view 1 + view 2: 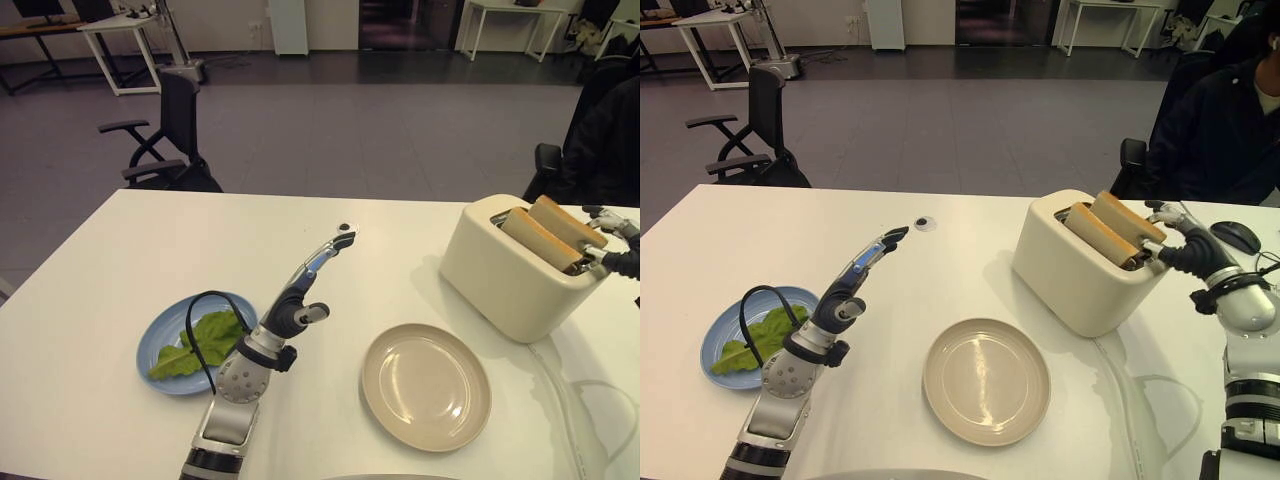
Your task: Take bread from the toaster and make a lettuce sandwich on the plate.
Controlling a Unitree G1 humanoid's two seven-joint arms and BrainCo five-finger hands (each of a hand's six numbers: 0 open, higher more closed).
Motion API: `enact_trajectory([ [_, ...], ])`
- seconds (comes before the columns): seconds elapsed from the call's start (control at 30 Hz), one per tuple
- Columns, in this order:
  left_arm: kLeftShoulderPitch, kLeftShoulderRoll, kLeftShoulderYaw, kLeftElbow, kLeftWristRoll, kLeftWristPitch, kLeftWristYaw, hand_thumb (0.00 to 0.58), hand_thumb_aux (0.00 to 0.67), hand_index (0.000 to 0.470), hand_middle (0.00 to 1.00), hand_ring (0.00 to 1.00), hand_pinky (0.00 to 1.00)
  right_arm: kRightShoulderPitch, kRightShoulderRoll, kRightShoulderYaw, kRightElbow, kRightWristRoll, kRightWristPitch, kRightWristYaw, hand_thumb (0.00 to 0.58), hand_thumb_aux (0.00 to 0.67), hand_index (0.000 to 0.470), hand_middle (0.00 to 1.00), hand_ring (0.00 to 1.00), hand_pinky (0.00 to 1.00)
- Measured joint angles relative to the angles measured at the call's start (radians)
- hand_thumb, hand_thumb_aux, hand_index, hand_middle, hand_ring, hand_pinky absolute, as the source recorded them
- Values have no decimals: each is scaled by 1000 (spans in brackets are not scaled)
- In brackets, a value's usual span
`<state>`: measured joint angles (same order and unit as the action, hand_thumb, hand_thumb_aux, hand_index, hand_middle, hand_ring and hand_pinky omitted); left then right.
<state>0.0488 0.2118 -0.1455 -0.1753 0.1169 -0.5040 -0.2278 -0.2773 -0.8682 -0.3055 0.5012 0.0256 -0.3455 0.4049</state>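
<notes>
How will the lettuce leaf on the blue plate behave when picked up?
The lettuce leaf looks thin and crinkled, so it will probably flop rather than hold shape. It lies flat on the blue plate, so the left hand may struggle to get under it.

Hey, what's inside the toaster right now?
Two bread slices stand in the toaster slots, tops sticking out at a tilt. Their lower parts are hidden by the toaster's body. The right hand is at their right end, covering part of it.
</notes>
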Motion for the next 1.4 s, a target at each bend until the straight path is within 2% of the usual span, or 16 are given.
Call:
enact_trajectory([
  [0.1, -1, 1, 5, 0, 1, -1, 5, 0, 0, 0, 0, 0, 0, -31, -3, -52, -103, 147, 77, 91, 580, 670, 470, 0, 0, 0],
  [0.27, -5, 42, 84, -10, 1, -2, 19, 0, 0, 0, 0, 0, 0, -19, -38, -177, -416, 443, 252, 265, 580, 670, 470, 0, 0, 0],
  [0.4, 37, 162, 282, -28, 31, 29, 49, 0, 0, 0, 0, 0, 0, 75, -87, -241, -672, 622, 327, 466, 580, 670, 470, 0, 0, 0],
  [0.5, 109, 267, 407, -8, 104, 44, 59, 0, 0, 0, 0, 0, 0, 179, -84, -183, -744, 623, 314, 624, 580, 670, 470, 0, 0, 0],
  [0.63, 212, 384, 512, 74, 229, 48, 80, 0, 0, 0, 0, 0, 0, 223, -86, -37, -780, 573, 271, 794, 580, 670, 470, 0, 0, 0],
  [0.87, 293, 440, 481, 181, 461, 86, 164, 0, 0, 0, 0, 0, 0, 126, -42, 311, -704, 346, 261, 882, 580, 670, 470, 0, 0, 0],
  [1.03, 302, 469, 429, 197, 562, 124, 197, 0, 0, 0, 0, 0, 0, 20, 22, 473, -601, 169, 244, 868, 580, 670, 470, 0, 0, 0],
  [1.07, 306, 473, 419, 198, 582, 135, 201, 0, 0, 0, 0, 0, 0, -2, 41, 499, -581, 129, 239, 853, 574, 602, 422, 0, 0, 0],
  [1.1, 311, 475, 407, 200, 596, 144, 204, 0, 0, 0, 0, 0, 0, -13, 55, 518, -569, 102, 237, 837, 532, 478, 335, 0, 0, 0],
  [1.13, 313, 478, 392, 206, 615, 152, 209, 144, 89, 63, 0, 0, 0, -22, 69, 534, -562, 71, 234, 816, 234, 152, 107, 0, 0, 0],
  [1.17, 315, 480, 381, 213, 629, 159, 213, 413, 310, 217, 0, 0, 0, -28, 86, 543, -555, 49, 234, 793, 0, 0, 0, 0, 0, 0],
  [1.2, 316, 484, 372, 217, 642, 167, 218, 478, 389, 273, 0, 0, 0, -32, 98, 544, -551, 34, 232, 772, 0, 0, 0, 0, 0, 0],
  [1.3, 322, 511, 350, 236, 669, 191, 234, 509, 436, 306, 0, 0, 0, -56, 131, 539, -547, 26, 229, 707, 0, 0, 0, 0, 0, 0],
  [1.33, 323, 515, 345, 245, 677, 199, 242, 549, 515, 361, 0, 0, 0, -57, 136, 530, -550, 25, 229, 689, 0, 0, 0, 0, 0, 0],
  [1.37, 323, 518, 341, 253, 681, 203, 253, 580, 652, 457, 0, 0, 0, -58, 138, 524, -554, 25, 230, 680, 0, 0, 0, 0, 0, 0],
  [1.4, 318, 521, 332, 258, 685, 208, 267, 580, 670, 470, 0, 0, 0, -58, 142, 514, -564, 26, 230, 668, 0, 0, 0, 0, 0, 0],
])
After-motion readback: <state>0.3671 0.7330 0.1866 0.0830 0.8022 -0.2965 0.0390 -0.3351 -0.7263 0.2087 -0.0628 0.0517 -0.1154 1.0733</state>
